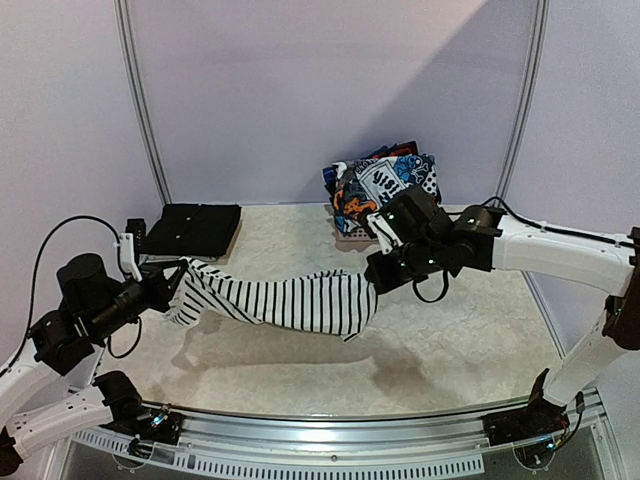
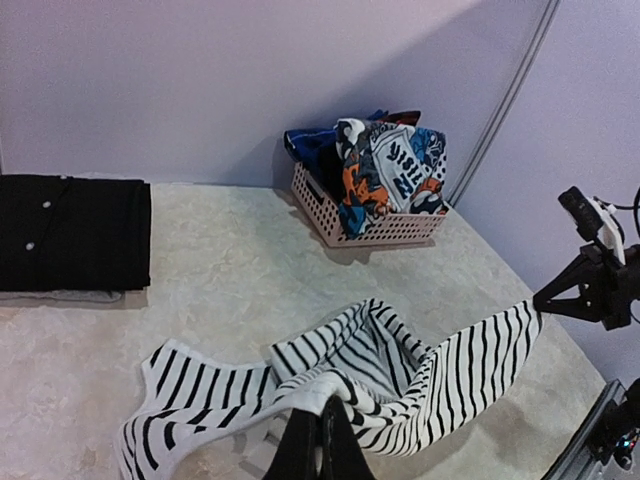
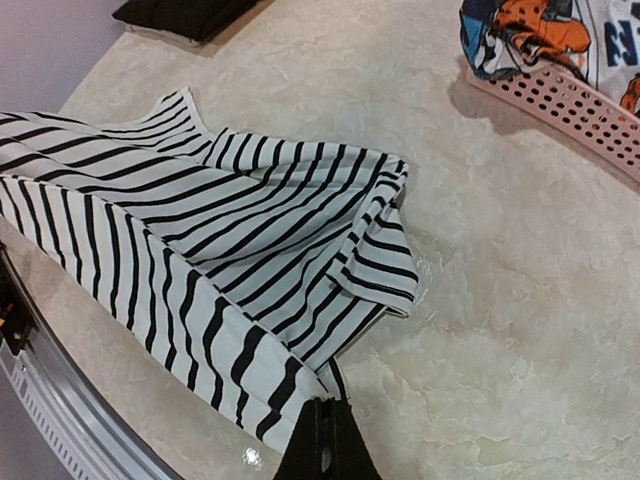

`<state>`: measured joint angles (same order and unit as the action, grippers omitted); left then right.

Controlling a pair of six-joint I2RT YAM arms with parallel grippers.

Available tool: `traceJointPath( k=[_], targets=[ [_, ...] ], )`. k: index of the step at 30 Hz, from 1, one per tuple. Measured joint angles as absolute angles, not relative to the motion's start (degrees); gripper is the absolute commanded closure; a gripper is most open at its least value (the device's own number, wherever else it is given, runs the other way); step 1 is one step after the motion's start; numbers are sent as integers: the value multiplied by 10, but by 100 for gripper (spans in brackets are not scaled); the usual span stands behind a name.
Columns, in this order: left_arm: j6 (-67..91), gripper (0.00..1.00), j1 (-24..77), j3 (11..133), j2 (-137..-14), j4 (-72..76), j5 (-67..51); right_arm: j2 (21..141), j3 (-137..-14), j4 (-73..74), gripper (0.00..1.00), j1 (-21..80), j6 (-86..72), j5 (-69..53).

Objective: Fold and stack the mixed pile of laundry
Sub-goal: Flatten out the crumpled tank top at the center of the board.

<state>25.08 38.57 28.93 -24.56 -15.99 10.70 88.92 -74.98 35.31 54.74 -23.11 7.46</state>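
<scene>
A white garment with thin black stripes (image 1: 290,300) hangs stretched between my two grippers above the table. My left gripper (image 1: 178,278) is shut on its left end; in the left wrist view the closed fingers (image 2: 320,440) pinch bunched striped cloth (image 2: 400,370). My right gripper (image 1: 378,272) is shut on its right end; in the right wrist view the fingers (image 3: 325,440) pinch a corner of the striped cloth (image 3: 200,240). The rest of the pile, with a blue-orange-white-black print garment (image 1: 385,185), sits in the basket at the back.
A pink latticed basket (image 2: 385,228) stands at the back right against the wall. A folded black garment (image 1: 190,228) lies at the back left, also in the left wrist view (image 2: 70,232). The table's metal front rail (image 1: 330,430) runs along the near edge.
</scene>
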Motion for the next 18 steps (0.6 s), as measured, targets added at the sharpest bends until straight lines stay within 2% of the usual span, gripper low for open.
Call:
traceJointPath(
  k=[7,18],
  targets=[
    [235,100,386,350,-283,-161,105,813,-775,369,100,547,-201,70],
    [176,100,386,540,-356,-176,78,732,-852,367,100,548,-101,-9]
  ],
)
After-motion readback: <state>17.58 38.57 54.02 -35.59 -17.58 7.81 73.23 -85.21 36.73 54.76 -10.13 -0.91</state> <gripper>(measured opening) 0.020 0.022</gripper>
